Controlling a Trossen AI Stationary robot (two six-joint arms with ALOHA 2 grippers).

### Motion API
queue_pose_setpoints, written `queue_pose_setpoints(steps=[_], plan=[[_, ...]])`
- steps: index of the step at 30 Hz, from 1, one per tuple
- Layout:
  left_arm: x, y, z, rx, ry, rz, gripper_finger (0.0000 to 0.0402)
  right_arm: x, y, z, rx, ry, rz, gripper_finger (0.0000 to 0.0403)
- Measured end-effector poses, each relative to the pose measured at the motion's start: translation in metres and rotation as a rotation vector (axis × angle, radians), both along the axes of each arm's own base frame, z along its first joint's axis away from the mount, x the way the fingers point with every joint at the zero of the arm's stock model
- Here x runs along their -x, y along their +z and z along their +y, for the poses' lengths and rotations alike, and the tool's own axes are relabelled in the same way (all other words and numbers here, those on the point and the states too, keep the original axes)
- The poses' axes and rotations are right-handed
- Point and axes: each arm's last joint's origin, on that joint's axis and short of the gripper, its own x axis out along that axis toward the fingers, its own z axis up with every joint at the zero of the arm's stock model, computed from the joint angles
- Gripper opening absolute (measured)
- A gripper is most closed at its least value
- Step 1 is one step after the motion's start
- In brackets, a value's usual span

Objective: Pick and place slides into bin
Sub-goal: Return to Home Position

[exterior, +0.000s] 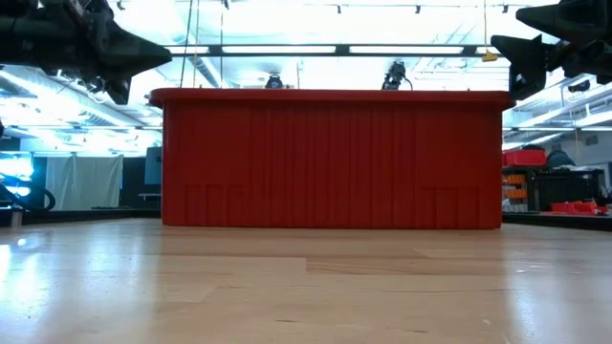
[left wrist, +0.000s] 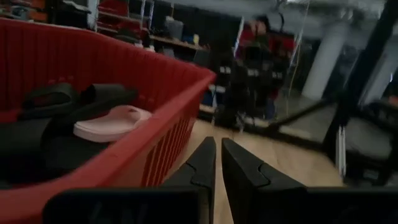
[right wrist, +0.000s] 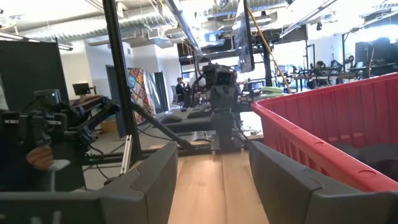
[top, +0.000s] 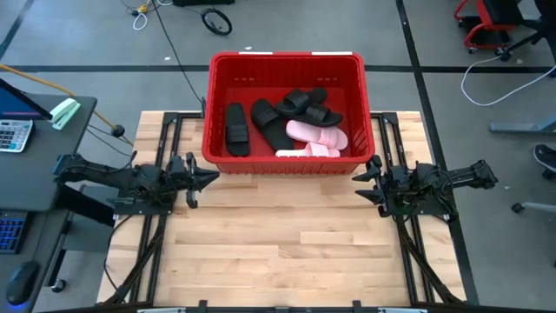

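Slides fill the red bin between both empty grippers: left gripper pinched together, right gripper parted; seemingly only homing remains.

We are in a robotics lab or research workshop. The red bin sits on a wooden table edged with black rails, and the left arm and right arm are mounted on either side of it. Beyond the bin, loose cables trail over a grey floor near a red rolling chair. Left of the bin stands a desk with a calculator. Above the bin we see strip lights and bare ceiling ducts.
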Motion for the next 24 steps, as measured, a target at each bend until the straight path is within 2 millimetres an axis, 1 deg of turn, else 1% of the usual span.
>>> queue_pose_setpoints(steps=[4, 7, 18, 22, 24], plan=[[0.000, -0.005, -0.003, -0.084, -0.030, 0.067, 0.0038, 0.000, 0.000, 0.000, 0.000, 0.000, 0.000, 0.0206], [0.002, -0.007, -0.004, -0.101, -0.034, 0.095, 0.0041, 0.000, 0.000, 0.000, 0.000, 0.000, 0.000, 0.0206], [0.020, -0.004, 0.001, -0.116, -0.029, 0.046, 0.0028, 0.000, 0.000, 0.000, 0.000, 0.000, 0.000, 0.0206], [0.027, -0.007, 0.002, -0.117, -0.030, 0.049, 0.0031, 0.000, 0.000, 0.000, 0.001, 0.000, 0.001, 0.0206], [0.027, -0.010, 0.003, -0.130, -0.031, 0.079, 0.0035, 0.000, 0.000, 0.000, 0.001, 0.000, 0.001, 0.0206]])
